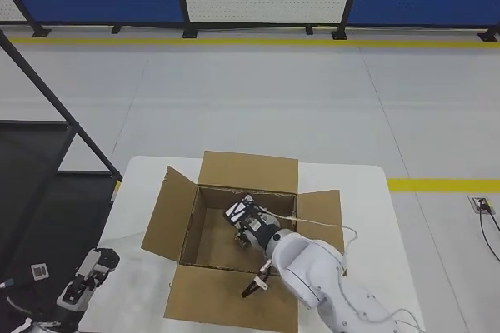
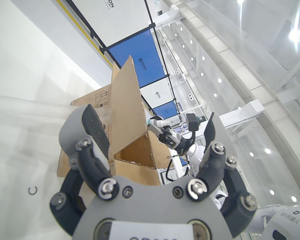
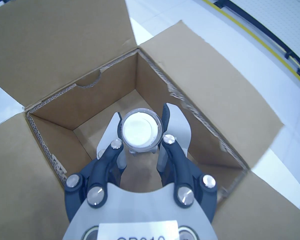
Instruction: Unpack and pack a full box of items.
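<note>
From above, the box (image 1: 248, 173) stands open on the bench (image 1: 362, 179), the right gripper (image 1: 248, 218) above it. Off the bench's near-left edge the left gripper (image 2: 150, 121) hangs, fingers spread, empty. The right fingers pinch a white-lidded jar (image 3: 142, 131) over a nearly bare box floor: unpacking nearly done, I'd guess, or packing just starting.

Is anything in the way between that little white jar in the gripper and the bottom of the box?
Yes, an item on the box floor, partly showing beneath the jar. The right gripper holds the jar over the open box, flaps folded out, the rest of the visible floor bare.
</note>
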Tool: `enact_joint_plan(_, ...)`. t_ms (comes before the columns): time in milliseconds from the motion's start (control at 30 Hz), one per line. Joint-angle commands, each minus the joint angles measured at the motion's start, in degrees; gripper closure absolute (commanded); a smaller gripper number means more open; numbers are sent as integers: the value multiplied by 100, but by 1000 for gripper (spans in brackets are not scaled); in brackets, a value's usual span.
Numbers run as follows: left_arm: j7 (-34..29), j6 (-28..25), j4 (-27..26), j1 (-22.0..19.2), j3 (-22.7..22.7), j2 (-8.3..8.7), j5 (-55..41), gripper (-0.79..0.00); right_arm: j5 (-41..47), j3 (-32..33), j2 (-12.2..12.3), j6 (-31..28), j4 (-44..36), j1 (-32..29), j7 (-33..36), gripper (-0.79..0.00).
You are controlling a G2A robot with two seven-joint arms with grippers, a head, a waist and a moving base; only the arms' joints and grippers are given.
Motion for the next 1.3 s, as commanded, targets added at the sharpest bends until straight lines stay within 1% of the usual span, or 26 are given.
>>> enact_joint_plan(0, 30, -24, -8, -32, 96, -2, 91, -785, -152, 512, 106, 29, -670, -464, 96, 0)
enact_joint_plan(133, 77, -18, 1, -73, 181, 1, 162, -785, -184, 1621, 276, 105, -1561, -1335, 18, 0)
enact_joint_plan(167, 82, -14, 5, -81, 189, 2, 163, -785, -163, 1833, 301, 119, -1682, -1490, -34, 0)
enact_joint_plan(200, 86, -8, 17, -94, 202, 4, 163, -785, -172, 2249, 345, 171, -1876, -1795, -107, 0)
enact_joint_plan(267, 92, 5, 29, -113, 219, 8, 172, -785, -142, 2874, 399, 233, -2099, -2233, -331, 0)
enact_joint_plan(333, 104, 19, 38, -127, 245, 11, 187, -785, -75, 3482, 433, 369, -2150, -2639, -658, 0)
enact_joint_plan(400, 129, 34, 39, -135, 284, 11, 212, -785, 210, 3958, 448, 376, -2097, -2992, -1055, 0)
enact_joint_plan(467, 169, 45, 34, -137, 327, 10, 261, -785, 470, 4350, 464, 284, -1893, -3252, -1289, 0)
enact_joint_plan(533, 204, 55, 17, -130, 370, 9, 302, -785, 795, 4605, 476, 102, -1576, -3365, -1405, 0)
enact_joint_plan(600, 245, 65, -4, -125, 401, 9, 346, -785, 956, 4754, 491, -55, -1162, -3351, -1452, 0)
enact_joint_plan(733, 318, 81, -68, -98, 462, 8, 462, -785, 1148, 4797, 517, -324, -206, -3031, -1539, 0)
enact_joint_plan(867, 426, 113, -148, -65, 535, 4, 598, -785, 1166, 4627, 534, -573, 754, -2552, -1619, 0)
enact_joint_plan(1000, 544, 115, -209, -18, 599, -2, 718, -785, 1076, 4475, 552, -675, 1552, -2032, -1616, 0)
enact_joint_plan(1167, 729, 100, -226, 71, 614, -10, 783, -785, 1126, 4398, 577, -875, 2137, -1656, -1653, 0)
enact_joint_plan(1267, 804, 95, -225, 104, 612, -12, 790, -785, 1111, 4358, 602, -1065, 2351, -1489, -1536, 0)
